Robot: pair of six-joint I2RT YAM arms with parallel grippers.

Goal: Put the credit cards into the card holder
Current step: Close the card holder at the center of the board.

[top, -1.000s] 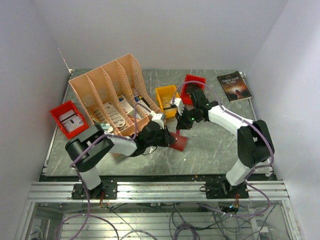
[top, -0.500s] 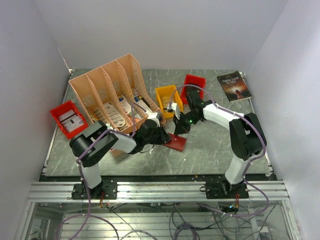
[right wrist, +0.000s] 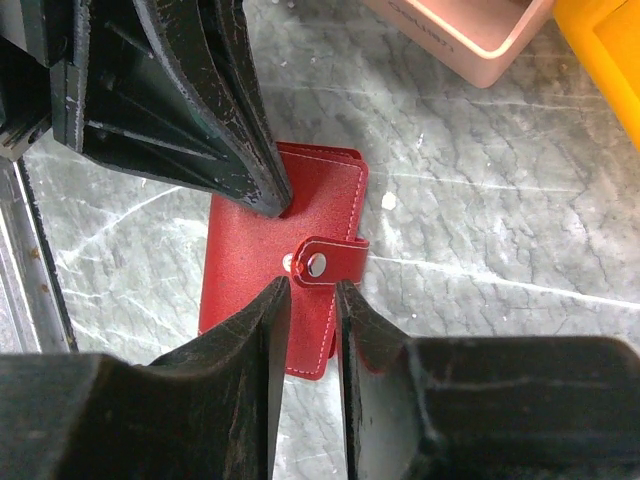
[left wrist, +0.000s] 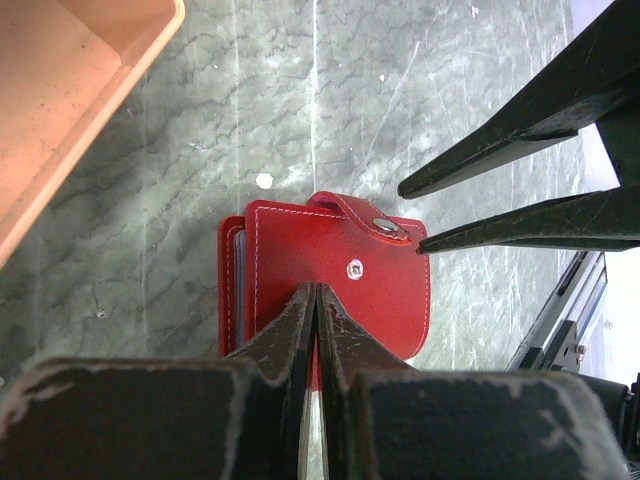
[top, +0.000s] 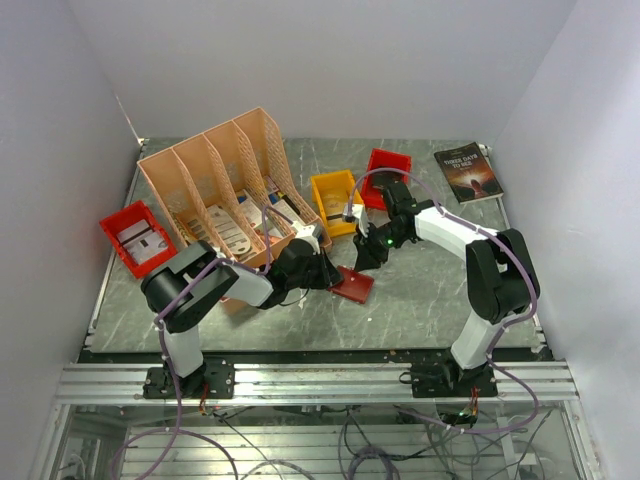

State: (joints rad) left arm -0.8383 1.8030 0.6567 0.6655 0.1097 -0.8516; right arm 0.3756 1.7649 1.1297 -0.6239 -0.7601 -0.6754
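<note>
The red card holder (top: 352,284) lies flat on the marble table between the two arms. Its strap (right wrist: 318,264) curls over one edge, and the snap on the strap sits just beside the cover's stud (left wrist: 354,268). My left gripper (left wrist: 316,290) is shut, its tips resting on the cover (left wrist: 380,290). My right gripper (right wrist: 312,285) stands slightly open just over the holder (right wrist: 235,260), its tips either side of the strap's end. A thin bluish-grey edge shows between the covers. I cannot make out any loose credit cards.
A peach file organizer (top: 230,190) with papers stands behind the left arm. A yellow bin (top: 335,200) and a red bin (top: 385,170) sit behind the holder. Another red bin (top: 138,238) is at far left and a dark book (top: 468,172) at back right.
The right gripper came down to the holder and its jaws parted from shut to slightly open. The left jaws closed a little more on the cover.
</note>
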